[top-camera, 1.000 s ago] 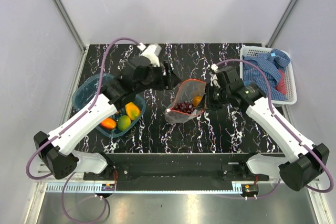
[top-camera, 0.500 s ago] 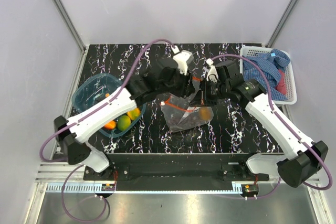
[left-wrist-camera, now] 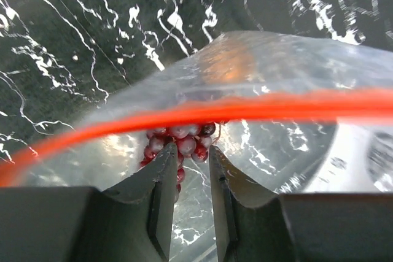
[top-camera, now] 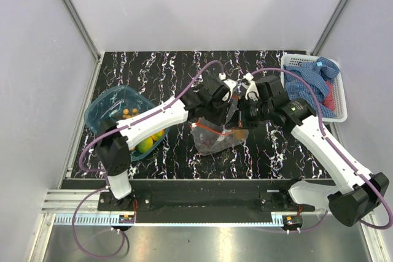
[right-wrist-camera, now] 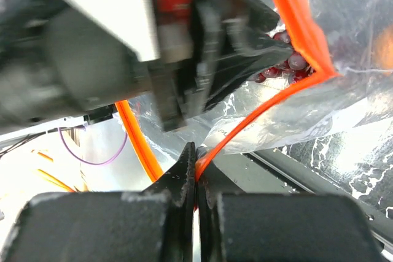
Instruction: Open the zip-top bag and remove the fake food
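The clear zip-top bag (top-camera: 212, 142) lies mid-table with its orange zip strip (left-wrist-camera: 245, 110) open. My left gripper (top-camera: 228, 115) reaches into the mouth. In the left wrist view its fingers (left-wrist-camera: 163, 173) stand a narrow gap apart, and dark purple grapes (left-wrist-camera: 184, 145) lie beyond the tips of the left gripper (left-wrist-camera: 190, 151). My right gripper (top-camera: 241, 116) is shut on the zip strip (right-wrist-camera: 295, 16), pinched at the right gripper's tips (right-wrist-camera: 195, 151). Grapes (right-wrist-camera: 288, 65) show inside the bag. An orange fruit (top-camera: 236, 133) also lies inside it.
A blue translucent tub (top-camera: 101, 105) at the left holds a green fruit (top-camera: 144, 145) and small tan balls (top-camera: 129, 113). A white basket (top-camera: 334, 111) with a blue checked cloth (top-camera: 313, 81) sits at the back right. The left arm crosses the table's middle.
My left arm has come down to the bag, its gripper has gone into the mouth and its jaws have narrowed. The bag has sagged flatter. The right gripper stays shut on the strip.
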### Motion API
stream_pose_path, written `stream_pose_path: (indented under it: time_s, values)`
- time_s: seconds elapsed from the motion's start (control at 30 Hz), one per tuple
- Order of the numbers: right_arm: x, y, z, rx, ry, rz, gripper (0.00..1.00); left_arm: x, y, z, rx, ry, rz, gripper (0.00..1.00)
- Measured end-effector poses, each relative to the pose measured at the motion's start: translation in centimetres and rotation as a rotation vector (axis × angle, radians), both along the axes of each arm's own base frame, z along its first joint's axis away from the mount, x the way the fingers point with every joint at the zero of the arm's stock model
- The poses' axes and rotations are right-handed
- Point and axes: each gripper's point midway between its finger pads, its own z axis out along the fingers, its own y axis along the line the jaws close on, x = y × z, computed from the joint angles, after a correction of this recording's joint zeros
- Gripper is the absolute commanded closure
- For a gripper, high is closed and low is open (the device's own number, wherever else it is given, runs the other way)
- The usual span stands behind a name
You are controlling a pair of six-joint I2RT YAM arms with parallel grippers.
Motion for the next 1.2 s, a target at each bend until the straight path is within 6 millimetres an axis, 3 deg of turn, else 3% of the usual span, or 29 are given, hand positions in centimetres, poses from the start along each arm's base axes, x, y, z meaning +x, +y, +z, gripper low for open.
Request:
stream_pose_path:
  time_s: [0.17,0.3,0.43,0.53,0.8,0.9,1.07,1.2]
  values:
    - [0.1,0.3,-0.7,-0.011,0.024,0.024,1.00,0.2,1.3,-2.3,0.089,0.032,0.072,0.70]
    - [0.2,0.7,-1.2,-0.014,0.045,0.048,1.00,0.9,4.6,-3.9,0.175,0.035,0.197,0.70]
    - [0.1,1.0,-1.3,-0.002,0.054,0.071,1.00,0.1,8.6,-5.9,0.263,0.062,0.266,0.66]
    - [0.2,1.4,-1.4,0.007,0.061,0.084,1.00,-0.8,9.5,-6.0,0.262,0.071,0.261,0.61]
    - [0.0,1.2,-2.0,0.000,0.068,0.082,1.00,-1.1,6.7,-5.3,0.147,0.096,0.191,0.57]
    - [-0.3,0.9,-2.4,-0.008,0.075,0.078,1.00,-0.7,5.0,-5.7,0.117,0.117,0.158,0.50]
    - [-0.3,0.6,-2.4,-0.017,0.063,0.066,1.00,-0.3,2.7,-7.3,0.096,0.159,0.112,0.46]
    - [-0.3,0.6,-2.4,-0.020,0.061,0.062,1.00,-1.0,2.2,-9.4,0.121,0.207,0.089,0.44]
